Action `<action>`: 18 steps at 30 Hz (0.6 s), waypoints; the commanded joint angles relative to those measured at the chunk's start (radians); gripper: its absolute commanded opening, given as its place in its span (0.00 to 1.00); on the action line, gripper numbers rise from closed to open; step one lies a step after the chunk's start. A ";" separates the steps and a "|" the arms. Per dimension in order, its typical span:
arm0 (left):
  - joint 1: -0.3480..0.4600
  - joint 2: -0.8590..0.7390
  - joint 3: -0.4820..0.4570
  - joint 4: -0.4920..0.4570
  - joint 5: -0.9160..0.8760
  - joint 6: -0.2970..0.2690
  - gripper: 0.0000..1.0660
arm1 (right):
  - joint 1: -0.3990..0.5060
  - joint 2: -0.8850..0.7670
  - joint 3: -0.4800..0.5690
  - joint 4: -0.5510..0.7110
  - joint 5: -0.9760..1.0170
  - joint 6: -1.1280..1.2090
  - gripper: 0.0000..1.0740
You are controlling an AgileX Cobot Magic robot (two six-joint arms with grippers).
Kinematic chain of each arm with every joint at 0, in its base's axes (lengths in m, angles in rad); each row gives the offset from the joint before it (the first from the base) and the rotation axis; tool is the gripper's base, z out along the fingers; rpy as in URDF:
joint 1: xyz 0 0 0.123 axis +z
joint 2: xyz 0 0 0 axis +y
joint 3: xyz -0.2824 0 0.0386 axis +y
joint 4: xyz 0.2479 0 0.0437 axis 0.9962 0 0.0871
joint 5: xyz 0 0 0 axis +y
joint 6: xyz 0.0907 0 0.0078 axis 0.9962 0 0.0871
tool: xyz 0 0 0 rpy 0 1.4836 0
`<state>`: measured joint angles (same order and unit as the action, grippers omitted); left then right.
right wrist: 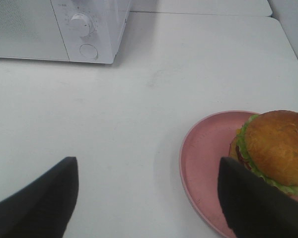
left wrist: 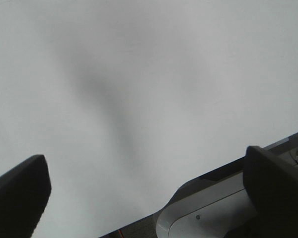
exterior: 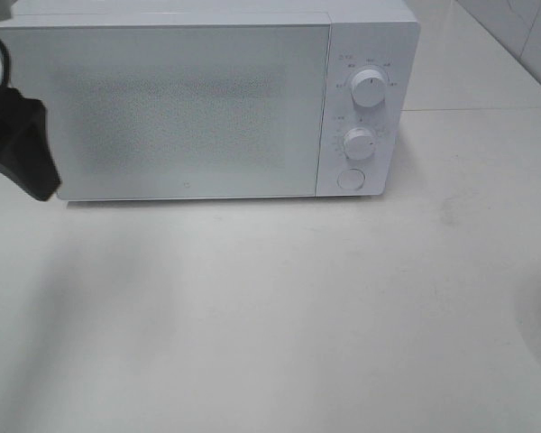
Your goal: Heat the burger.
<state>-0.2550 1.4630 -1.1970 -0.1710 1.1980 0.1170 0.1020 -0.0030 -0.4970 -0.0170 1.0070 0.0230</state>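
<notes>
The microwave (exterior: pixel 207 104) stands on the desk (exterior: pixel 279 316) at the far side, door shut, its two knobs (exterior: pixel 370 87) one above the other on the right part of its front, with a round button (exterior: pixel 350 179) below them. In the right wrist view the burger (right wrist: pixel 275 148) sits on the plate (right wrist: pixel 208 163), which lies on the desk well apart from the microwave, nearer than it and to its right. The left arm (exterior: pixel 18 144) hangs by the microwave's left edge.

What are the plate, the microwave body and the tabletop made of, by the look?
Plate: probably matte pink plastic or melamine; even colour, soft rim, no glaze shine.
Microwave: white plastic or painted metal, smooth satin; can't tell which.
Tabletop: white, smooth, laminate-like, faintly scuffed.
</notes>
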 commanded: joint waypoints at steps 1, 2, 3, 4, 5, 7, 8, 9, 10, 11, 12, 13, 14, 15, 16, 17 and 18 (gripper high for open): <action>0.055 -0.040 0.008 0.007 0.041 -0.008 0.92 | -0.009 -0.029 -0.001 0.000 -0.010 -0.008 0.71; 0.076 -0.054 0.023 0.010 0.044 -0.008 0.92 | -0.009 -0.029 -0.001 0.000 -0.010 -0.008 0.71; 0.125 -0.091 0.065 0.021 0.044 -0.008 0.92 | -0.009 -0.029 -0.001 0.000 -0.010 -0.008 0.71; 0.125 -0.091 0.065 0.021 0.044 -0.008 0.92 | -0.009 -0.029 -0.001 0.000 -0.010 -0.008 0.71; 0.173 -0.139 0.124 0.036 0.040 -0.008 0.92 | -0.009 -0.029 -0.001 0.000 -0.010 -0.008 0.71; 0.192 -0.158 0.150 0.044 0.039 -0.008 0.92 | -0.009 -0.029 -0.001 0.000 -0.010 -0.008 0.71; 0.228 -0.212 0.209 0.056 0.029 -0.027 0.92 | -0.009 -0.029 -0.001 0.000 -0.010 -0.008 0.71; 0.247 -0.240 0.236 0.062 0.019 -0.041 0.92 | -0.009 -0.029 -0.001 0.000 -0.010 -0.008 0.71; 0.247 -0.240 0.236 0.062 0.019 -0.041 0.92 | -0.009 -0.029 -0.001 0.000 -0.010 -0.008 0.71; 0.272 -0.296 0.279 0.064 0.003 -0.053 0.92 | -0.009 -0.029 -0.001 0.000 -0.010 -0.008 0.71; 0.280 -0.328 0.301 0.068 -0.004 -0.056 0.92 | -0.009 -0.029 -0.001 0.000 -0.010 -0.008 0.71; 0.280 -0.328 0.301 0.068 -0.004 -0.056 0.92 | -0.009 -0.029 -0.001 0.000 -0.010 -0.008 0.71; 0.281 -0.391 0.341 0.082 -0.018 -0.067 0.92 | -0.009 -0.029 -0.001 0.000 -0.010 -0.008 0.71; 0.281 -0.426 0.363 0.084 -0.023 -0.068 0.92 | -0.009 -0.029 -0.001 0.000 -0.010 -0.008 0.71; 0.281 -0.426 0.363 0.084 -0.023 -0.068 0.92 | -0.009 -0.029 -0.001 0.000 -0.010 -0.008 0.71; 0.281 -0.501 0.402 0.091 -0.036 -0.068 0.92 | -0.009 -0.029 -0.001 0.000 -0.010 -0.008 0.71; 0.281 -0.531 0.424 0.096 -0.047 -0.068 0.92 | -0.009 -0.029 -0.001 0.000 -0.010 -0.008 0.71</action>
<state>0.0240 1.0130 -0.8250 -0.0850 1.1820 0.0600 0.1020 -0.0030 -0.4970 -0.0170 1.0070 0.0230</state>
